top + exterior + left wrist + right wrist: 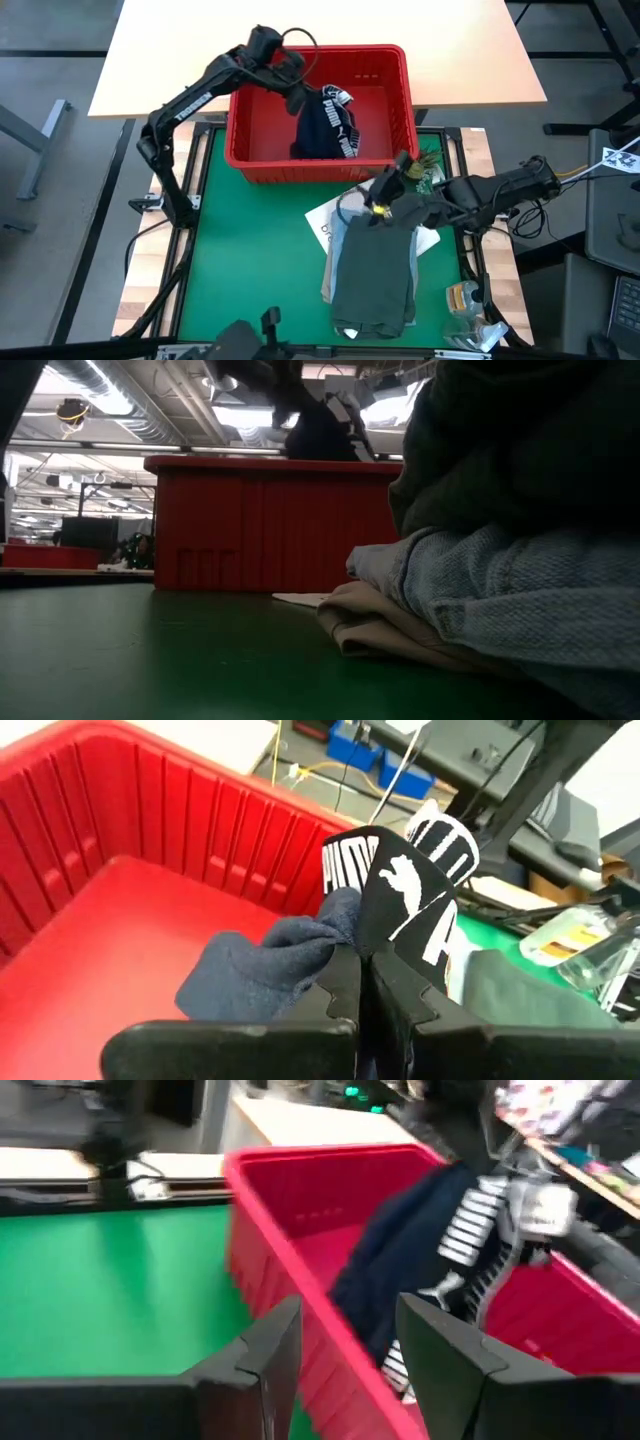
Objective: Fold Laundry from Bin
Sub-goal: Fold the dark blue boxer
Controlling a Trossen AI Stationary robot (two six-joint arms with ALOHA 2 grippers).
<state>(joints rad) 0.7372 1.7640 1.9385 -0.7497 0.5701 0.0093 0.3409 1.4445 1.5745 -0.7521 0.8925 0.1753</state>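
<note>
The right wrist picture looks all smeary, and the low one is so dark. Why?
In the right wrist view the red bin and navy shorts are streaked with motion blur. In the low view bright ceiling lights shine from behind, so the bin and the laundry pile close to the lens look dim. The left wrist view is sharp: left gripper shut on the shorts.

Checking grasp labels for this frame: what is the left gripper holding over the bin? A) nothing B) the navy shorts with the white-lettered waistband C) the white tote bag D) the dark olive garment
B: the left gripper has its fingers shut on the navy shorts, lifting them by the waistband inside the red bin; the olive garment lies on the green mat.
</note>
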